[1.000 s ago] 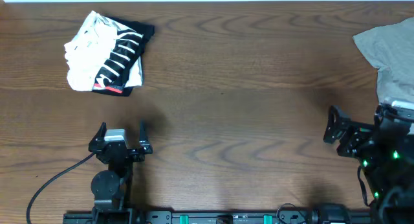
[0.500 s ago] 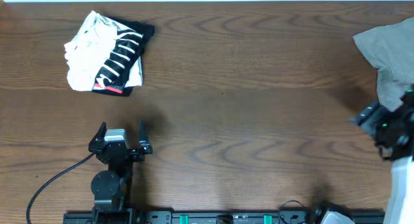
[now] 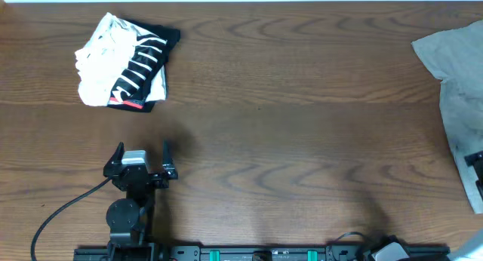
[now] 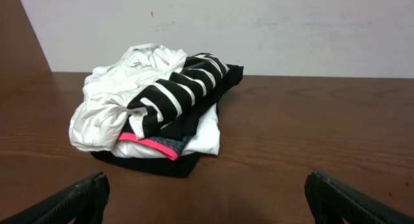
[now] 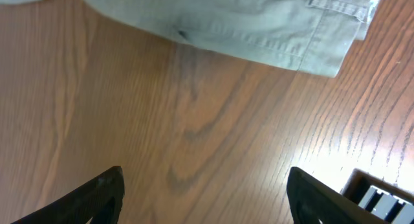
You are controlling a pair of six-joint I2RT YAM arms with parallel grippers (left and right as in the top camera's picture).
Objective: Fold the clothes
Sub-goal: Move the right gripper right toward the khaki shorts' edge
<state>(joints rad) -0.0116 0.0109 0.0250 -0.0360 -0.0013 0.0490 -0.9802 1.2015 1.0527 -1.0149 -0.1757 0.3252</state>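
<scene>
The clothes, khaki grey-green shorts (image 3: pixel 457 72), lie at the table's far right edge, partly cut off by the frame. In the right wrist view the shorts (image 5: pixel 246 20) spread across the top, hem and a belt loop showing. My right gripper (image 5: pixel 206 185) hovers open over bare wood just short of that hem, nothing between its fingers. In the overhead view only parts of the right arm (image 3: pixel 476 160) show. My left gripper (image 3: pixel 142 150) rests open at the front left, facing the striped garment, empty (image 4: pixel 207 195).
A folded black-and-white striped garment with a red mark (image 3: pixel 124 61) (image 4: pixel 162 107) lies at the back left. A black rail (image 3: pixel 264 253) runs along the front edge, with a cable (image 3: pixel 53 216) trailing from the left gripper.
The right arm has swung right and almost left the overhead view. More of the shorts now shows down the right edge. The left arm has not moved.
</scene>
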